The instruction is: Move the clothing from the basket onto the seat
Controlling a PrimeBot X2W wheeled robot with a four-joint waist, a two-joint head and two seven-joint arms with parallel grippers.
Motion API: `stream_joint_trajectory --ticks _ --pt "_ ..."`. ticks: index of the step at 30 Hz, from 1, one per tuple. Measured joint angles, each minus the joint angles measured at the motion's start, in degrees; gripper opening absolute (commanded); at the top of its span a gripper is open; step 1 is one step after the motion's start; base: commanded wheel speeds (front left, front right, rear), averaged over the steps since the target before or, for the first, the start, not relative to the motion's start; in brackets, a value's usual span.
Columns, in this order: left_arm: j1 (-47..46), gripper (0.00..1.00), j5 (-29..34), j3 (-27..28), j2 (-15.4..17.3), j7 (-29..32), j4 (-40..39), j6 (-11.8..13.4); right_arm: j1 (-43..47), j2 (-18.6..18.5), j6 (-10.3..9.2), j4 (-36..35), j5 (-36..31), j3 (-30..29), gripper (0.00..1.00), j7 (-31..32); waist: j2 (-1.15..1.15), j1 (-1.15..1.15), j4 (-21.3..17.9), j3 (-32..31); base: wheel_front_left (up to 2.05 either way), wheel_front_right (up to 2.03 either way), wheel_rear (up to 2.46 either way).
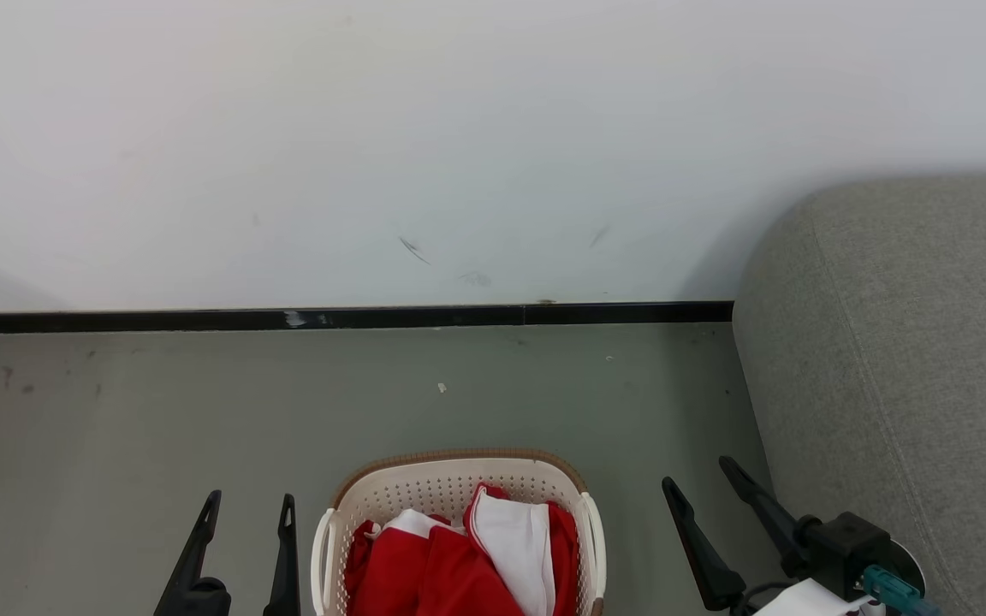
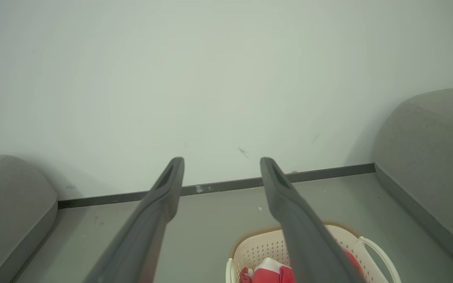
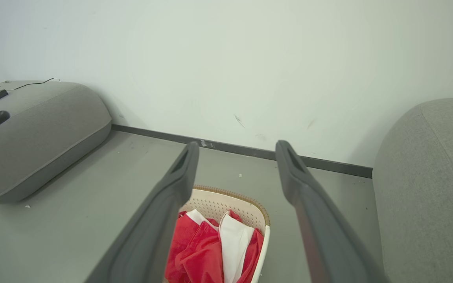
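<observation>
Both grippers hang empty, fingers spread: the left gripper (image 1: 252, 513) just left of the basket (image 1: 459, 459), the right gripper (image 1: 698, 479) to its right, close beside the seat (image 1: 904, 359). The clothing (image 1: 450, 569) lies heaped in the basket, between and below them. The right arm looks the better bet — the seat's on its side.

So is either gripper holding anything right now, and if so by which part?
Nothing is held. The left gripper and right gripper are both open and empty, either side of the basket; the clothing lies in it.
</observation>
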Motion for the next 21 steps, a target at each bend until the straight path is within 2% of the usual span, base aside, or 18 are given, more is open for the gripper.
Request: stream_joint_trajectory --ticks 8,13,21 --pt "-0.02 1.0 0.81 -0.16 0.81 0.0 2.41 -0.9 0.38 0.0 0.0 -0.7 -0.51 -0.31 1.0 0.0 0.0 0.0 -0.13 0.9 0.0 0.0 0.0" --pt "-1.59 1.0 2.92 -1.19 2.81 0.0 5.04 -1.51 1.4 -0.03 0.0 -1.48 -0.64 -1.74 1.0 0.0 0.0 0.0 -0.3 1.83 0.0 0.0 0.0" --pt "-5.83 1.0 4.56 -3.08 2.76 0.01 8.64 -2.47 1.42 0.0 0.0 -4.27 -0.87 -3.87 1.0 -0.02 0.0 0.0 -0.72 3.99 0.0 0.0 0.0"
